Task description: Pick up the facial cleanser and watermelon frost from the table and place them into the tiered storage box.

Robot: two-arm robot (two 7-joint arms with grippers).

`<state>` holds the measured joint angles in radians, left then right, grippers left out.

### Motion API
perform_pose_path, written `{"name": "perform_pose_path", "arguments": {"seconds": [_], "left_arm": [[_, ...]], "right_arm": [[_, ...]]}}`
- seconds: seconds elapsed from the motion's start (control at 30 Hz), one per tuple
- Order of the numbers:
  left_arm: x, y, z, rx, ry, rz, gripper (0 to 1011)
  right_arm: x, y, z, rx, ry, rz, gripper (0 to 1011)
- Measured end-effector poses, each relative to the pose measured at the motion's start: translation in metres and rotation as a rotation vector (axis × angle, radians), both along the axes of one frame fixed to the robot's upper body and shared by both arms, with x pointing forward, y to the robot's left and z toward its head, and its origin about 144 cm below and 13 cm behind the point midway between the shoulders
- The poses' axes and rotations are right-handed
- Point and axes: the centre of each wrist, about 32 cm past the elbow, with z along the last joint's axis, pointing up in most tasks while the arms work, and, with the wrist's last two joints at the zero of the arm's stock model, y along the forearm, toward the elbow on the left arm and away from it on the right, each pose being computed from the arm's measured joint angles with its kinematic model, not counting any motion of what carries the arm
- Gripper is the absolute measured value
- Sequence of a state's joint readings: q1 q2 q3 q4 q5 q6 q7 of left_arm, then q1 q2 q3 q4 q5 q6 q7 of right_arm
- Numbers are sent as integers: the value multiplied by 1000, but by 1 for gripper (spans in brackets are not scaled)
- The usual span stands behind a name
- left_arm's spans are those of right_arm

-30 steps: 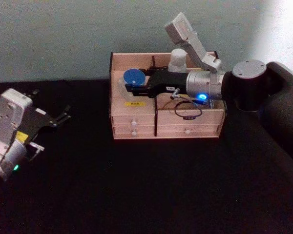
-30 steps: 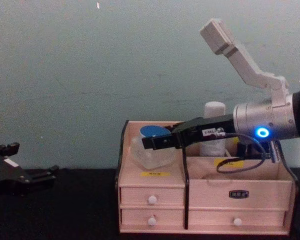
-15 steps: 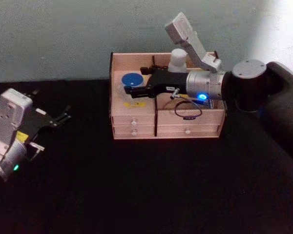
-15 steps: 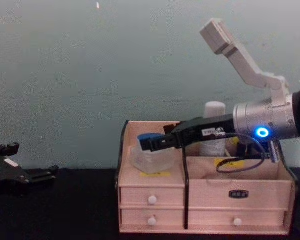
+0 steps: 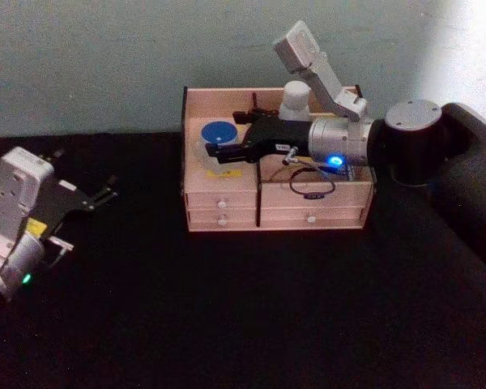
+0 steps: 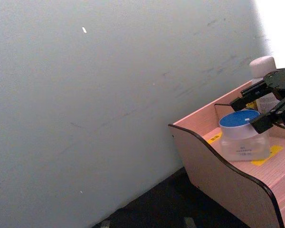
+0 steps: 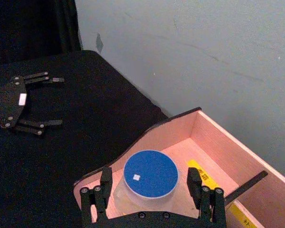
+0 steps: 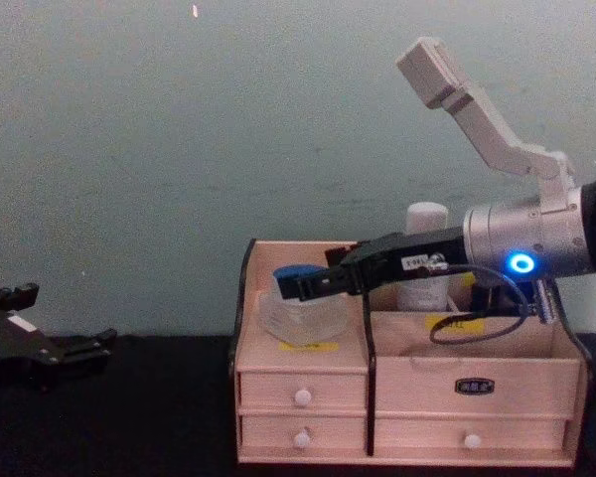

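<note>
Two yellow labels [image 5: 223, 173] on tiered storage box [image 5: 227, 212], writing unreadable

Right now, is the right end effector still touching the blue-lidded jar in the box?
Apart. The right wrist view shows the right end effector open, with bare gaps between both fingers and the blue-lidded jar, which sits in the tiered storage box.

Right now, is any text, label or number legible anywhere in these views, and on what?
None can be read.
Yellow labels on the tiered storage box: too blurred.
Dark plate on the box front: too small.
White tag on the right end effector: unreadable.
Print on the blue-lidded jar: too small.
Yellow sticker on the left arm: unreadable.
</note>
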<state>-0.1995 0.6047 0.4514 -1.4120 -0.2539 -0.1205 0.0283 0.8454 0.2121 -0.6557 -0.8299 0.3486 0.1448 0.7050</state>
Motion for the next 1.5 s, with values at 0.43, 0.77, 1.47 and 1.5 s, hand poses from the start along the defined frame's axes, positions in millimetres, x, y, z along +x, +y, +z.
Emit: {"name": "perform_pose_path", "arguments": {"seconds": [0.43,0.77,1.47,1.5], "left_arm": [[0,0,0,0,0,0,1001],[0,0,0,0,0,0,1001],[0,0,0,0,0,0,1001],[0,0,0,0,0,0,1001]], "right_arm": [[-30,-14,16,35,-100,-10,1003],[-75,-49,16,53,-94,-45,1002],[-154,-130,5,27,-194,-635,1002],[-154,-130,3,24,-198,-663,1002]]}}
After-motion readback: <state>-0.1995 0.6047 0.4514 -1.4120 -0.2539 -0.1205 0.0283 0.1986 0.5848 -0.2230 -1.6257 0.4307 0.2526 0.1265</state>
